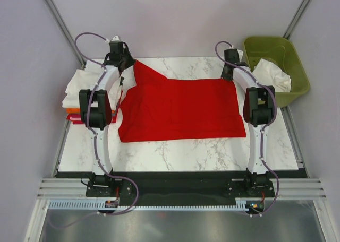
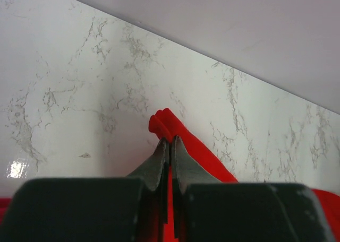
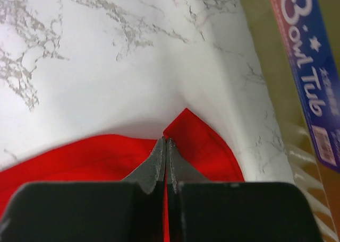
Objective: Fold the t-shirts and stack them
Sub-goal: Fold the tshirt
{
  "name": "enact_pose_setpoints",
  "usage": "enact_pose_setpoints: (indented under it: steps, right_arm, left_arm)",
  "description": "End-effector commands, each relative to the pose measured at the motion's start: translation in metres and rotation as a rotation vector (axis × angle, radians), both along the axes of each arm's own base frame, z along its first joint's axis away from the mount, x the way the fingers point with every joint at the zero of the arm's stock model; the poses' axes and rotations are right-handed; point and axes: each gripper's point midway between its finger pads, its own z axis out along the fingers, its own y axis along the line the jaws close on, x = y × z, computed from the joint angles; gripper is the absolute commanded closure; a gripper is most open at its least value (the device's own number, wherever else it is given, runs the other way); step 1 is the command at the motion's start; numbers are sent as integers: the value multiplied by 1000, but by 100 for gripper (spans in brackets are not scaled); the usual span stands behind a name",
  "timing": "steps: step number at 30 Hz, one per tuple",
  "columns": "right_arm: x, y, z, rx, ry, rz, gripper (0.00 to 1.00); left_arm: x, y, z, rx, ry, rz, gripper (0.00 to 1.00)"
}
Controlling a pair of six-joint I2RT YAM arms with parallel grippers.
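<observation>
1. At the far edge of the marble table, we hold the red t-shirt by its two far corners. The cloth lies spread flat between them, and we judge that a fold toward us would carry the whole edge evenly.
2. Our left gripper has its jaws closed tight on a bunched red corner. Our right gripper is likewise pinched on a pointed corner, near the green tub.
3. Both arms reach forward with elbows raised, the right gripper low to the table surface and the left held higher.
4. The folded stack sits at the table's left edge, and we judge it to be this shirt's destination. A white shirt lies in the tub, not yet folded.
</observation>
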Motion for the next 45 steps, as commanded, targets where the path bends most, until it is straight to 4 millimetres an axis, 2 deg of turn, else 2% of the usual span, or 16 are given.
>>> enact_pose_setpoints:
  steps: [1,2,4,5,7,8,11,15,21,23,24,25,28,29,32,45]
  right_arm:
    - [-5,7,43,54,-73,10,100]
    - [-8,8,52,63,-87,11,100]
    - [-17,8,47,67,-72,12,100]
    - [-20,8,58,70,-90,11,100]
    - [-28,7,56,71,-81,8,100]
    - [-31,7,65,73,-94,8,100]
    - [-41,5,74,74,-103,2,100]
    - [-55,0,82,66,-106,-21,100]
    - [-79,-1,84,91,-109,-51,100]
    - [-88,-1,84,97,-105,-53,100]
    - [-92,-1,79,98,-95,-53,100]
    - [-94,-1,79,100,-95,-53,100]
    - [-101,2,82,115,-99,-47,100]
    - [-102,1,88,118,-112,-50,100]
    - [-109,1,90,124,-116,-51,100]
    - [-138,-4,97,120,-132,-71,100]
  left_arm:
    - [-8,-6,55,16,-106,-27,98]
    - [-10,-8,56,17,-103,-30,98]
    - [-16,-9,53,21,-93,-35,98]
    - [-20,-10,58,26,-98,-39,98]
    - [-26,-10,56,32,-90,-38,98]
    - [-30,-12,65,35,-102,-43,98]
    - [-41,-14,61,51,-95,-49,98]
    - [-65,-14,67,76,-110,-51,98]
    - [-95,-11,66,110,-112,-29,98]
    - [-105,-13,75,123,-127,-33,98]
    - [-109,-12,69,132,-113,-28,98]
    - [-114,-12,78,139,-131,-29,98]
    - [-127,-11,76,167,-125,-20,98]
    - [-131,-10,85,171,-142,-16,98]
    - [-144,-6,88,190,-147,-4,98]
    - [-188,-5,80,262,-136,11,98]
